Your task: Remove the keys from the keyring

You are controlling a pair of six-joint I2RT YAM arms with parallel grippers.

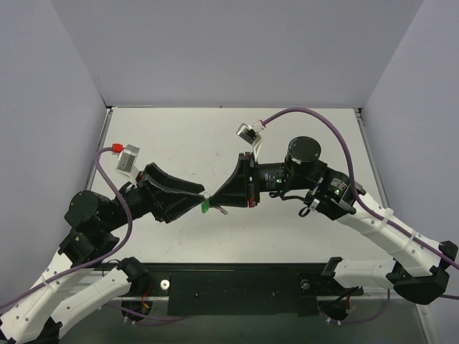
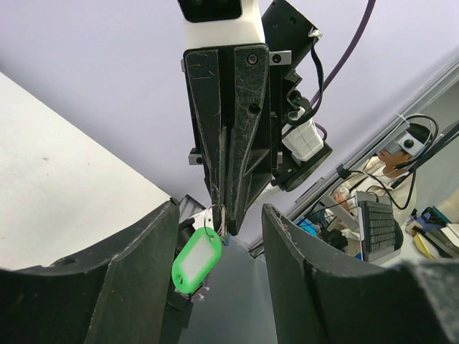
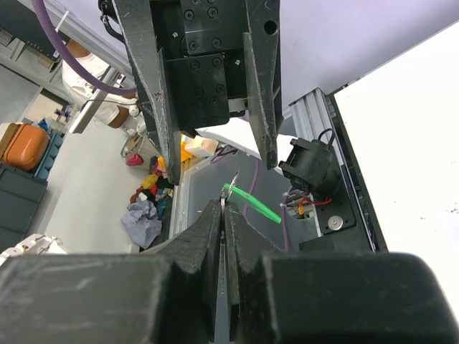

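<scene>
My right gripper [image 1: 216, 204] is shut, held above the table. A thin grey metal sliver, the key [image 3: 224, 231], is pinched edge-on between its fingers. A thin metal ring [image 2: 213, 215] sticks out at the right gripper's tip [image 2: 226, 213], and the green oval tag of the keyring [image 2: 196, 260] hangs from it. The tag also shows in the top view [image 1: 205, 207] and edge-on in the right wrist view [image 3: 252, 203]. My left gripper [image 1: 203, 195] is open, its fingers [image 2: 154, 244] spread to either side of the right gripper's tip and the tag, touching neither.
Both arms meet over the middle of the white table [image 1: 179, 143]. Grey walls [image 1: 237, 50] close the back and sides. A black plate [image 1: 237, 290] lies along the near edge between the arm bases.
</scene>
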